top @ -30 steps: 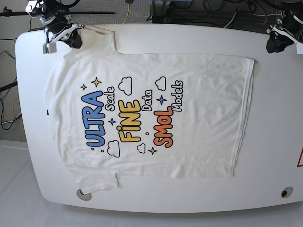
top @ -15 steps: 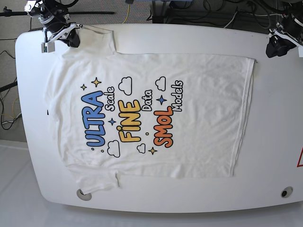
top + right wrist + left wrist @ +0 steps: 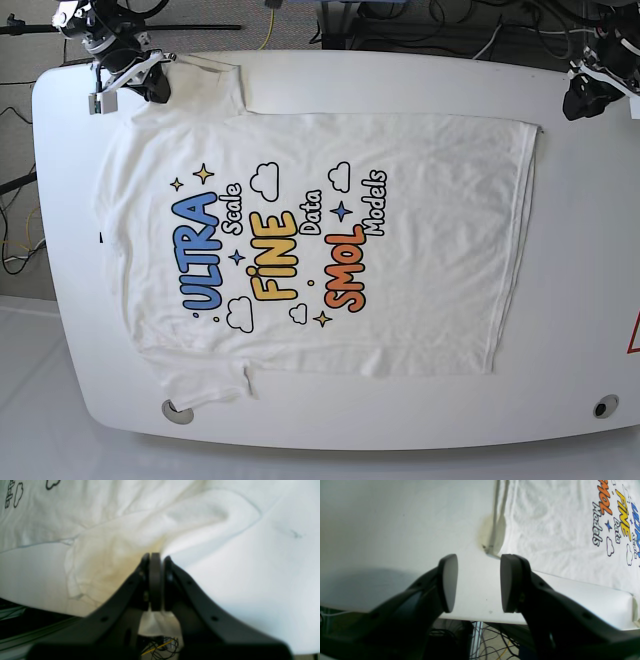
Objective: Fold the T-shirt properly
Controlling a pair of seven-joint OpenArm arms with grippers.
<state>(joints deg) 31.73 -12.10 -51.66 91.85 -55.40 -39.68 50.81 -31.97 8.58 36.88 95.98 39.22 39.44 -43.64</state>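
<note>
The white T-shirt (image 3: 320, 240) lies flat and print-up on the table, collar side to the left and hem to the right in the base view. My right gripper (image 3: 148, 88) is at the far left corner, shut on the shirt's upper sleeve. In the right wrist view the fingers (image 3: 155, 562) are closed with the sleeve cloth (image 3: 117, 547) bunched at their tips. My left gripper (image 3: 583, 98) is open and empty over the far right table edge. In the left wrist view the gripper (image 3: 478, 582) hangs just short of the hem corner (image 3: 492, 547).
The white table (image 3: 585, 300) has rounded corners and a round hole at each near corner (image 3: 178, 411) (image 3: 604, 406). Cables and stands lie beyond the far edge (image 3: 400, 20). The lower sleeve (image 3: 205, 385) lies near the front edge.
Almost nothing: the right gripper has stayed still at the sleeve, shut, and the left gripper has drifted a little at the far right edge. The shirt lies as before.
</note>
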